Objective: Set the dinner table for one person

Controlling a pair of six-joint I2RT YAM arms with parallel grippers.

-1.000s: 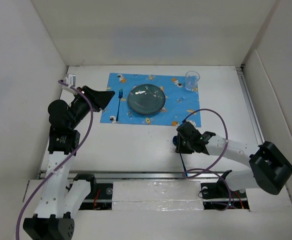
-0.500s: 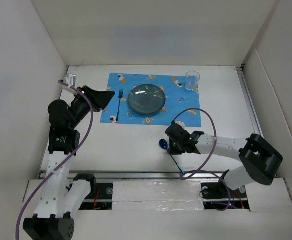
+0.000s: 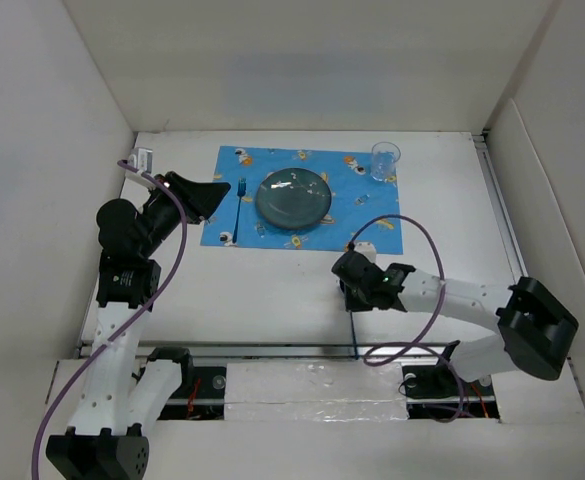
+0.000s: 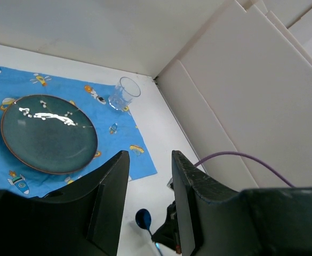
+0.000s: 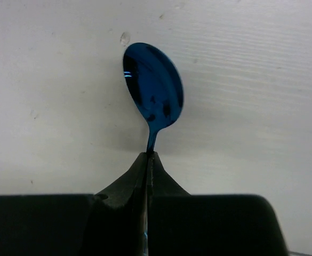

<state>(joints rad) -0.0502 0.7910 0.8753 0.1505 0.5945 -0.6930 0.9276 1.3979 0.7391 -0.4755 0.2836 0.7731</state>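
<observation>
Dinner table point(image 3: 272, 290), a wide matte white top, fills the floor of a white-walled enclosure, with the two arm bases at its near edge. A blue placemat point(image 3: 372, 215) printed with astronauts lies towards the far side. On it sit a dark round plate point(image 3: 293, 195), a blue fork point(image 3: 239, 205) just left of the plate, and a clear glass point(image 3: 385, 160) at the far right corner.

The right gripper point(image 3: 357, 283) hangs low over bare tabletop near the mat's front right corner. Its jaws are pressed together on the thin neck of a shiny blue spoon point(image 5: 153, 90), whose bowl points away from the wrist. The left gripper point(image 3: 197, 195) hovers beside the mat's left edge, its jaws spread with nothing between them.

The table looks rigid, heavy and fixed, so it is likely something to set things on rather than grasp. The spoon seems light, stiff and slick, so a pinch on the narrow handle, as here, probably suits it best.
</observation>
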